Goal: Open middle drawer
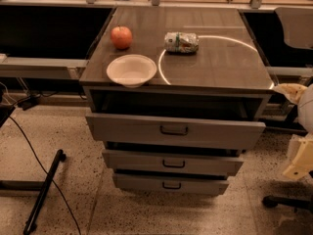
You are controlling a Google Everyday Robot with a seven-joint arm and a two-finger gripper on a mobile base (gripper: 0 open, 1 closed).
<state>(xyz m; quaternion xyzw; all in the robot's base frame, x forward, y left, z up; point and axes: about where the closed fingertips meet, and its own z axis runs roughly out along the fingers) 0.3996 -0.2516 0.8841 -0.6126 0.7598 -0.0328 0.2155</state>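
Note:
The middle drawer (pixel 172 163) is a grey medium-sized front with a small dark loop handle (pixel 173 164). It sits below the wider top drawer (pixel 173 130) and above the narrowest bottom drawer (pixel 170 184). Its front stands out a little from the cabinet, less far than the top drawer's. My gripper (pixel 299 158) shows as cream-white parts at the right edge of the camera view. It is to the right of the drawers and apart from them.
On the cabinet top are a red apple (pixel 121 36), a white bowl (pixel 131 70) near the front edge and a crushed can (pixel 181 42). A chair base (pixel 283 202) stands on the floor at the right. A black pole (pixel 44 192) and a cable lie at the left.

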